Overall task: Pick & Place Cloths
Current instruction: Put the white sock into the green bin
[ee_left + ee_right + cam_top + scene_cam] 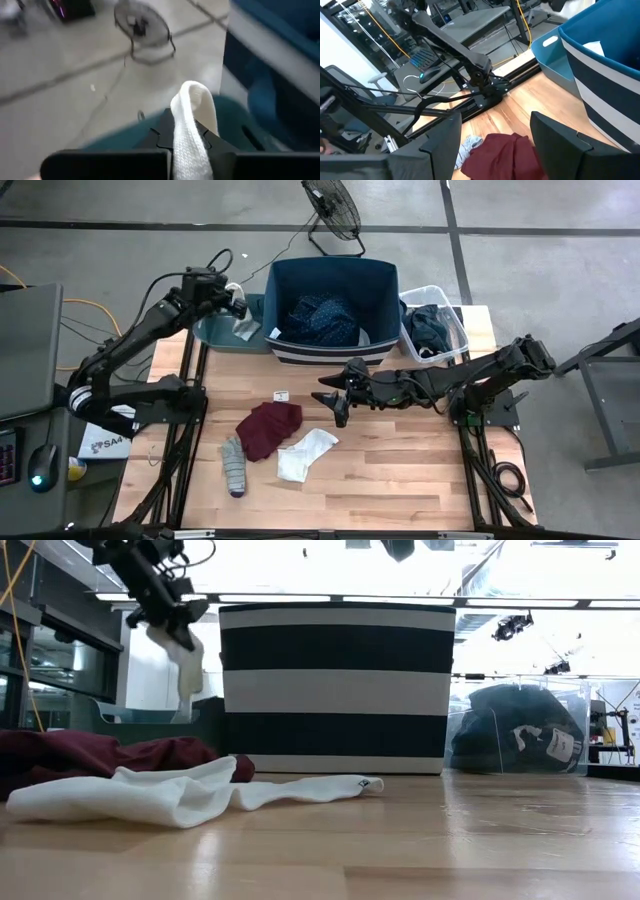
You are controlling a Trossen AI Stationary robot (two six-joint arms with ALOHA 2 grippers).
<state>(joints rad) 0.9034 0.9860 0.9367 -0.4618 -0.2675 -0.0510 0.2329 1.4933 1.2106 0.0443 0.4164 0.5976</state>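
Note:
My left gripper (238, 307) is raised over the teal bin (215, 332) at the table's far left and is shut on a white sock (184, 662). My right gripper (334, 404) is open and empty, high over the table just right of the maroon cloth (268, 428). The maroon cloth also shows between its fingers in the right wrist view (502, 155). Another white sock (305, 452) and a grey sock (233, 465) lie flat on the table. Navy dotted cloth (325, 320) lies in the striped navy bin. Dark cloths (430, 328) lie in the clear bin. My left gripper pinches the white sock between its two fingers, and a rounded fold of the sock (192, 100) sticks out past the fingertips. The rest of the sock (186, 675) hangs slack below the gripper, clear of the table, above the teal bin.
The striped navy bin (335, 690) stands at the far middle, with the clear bin (520, 730) to its right. A small white tag (281, 395) lies on the table near the maroon cloth. A floor fan (332, 210) stands beyond the table. The near right of the table is bare wood.

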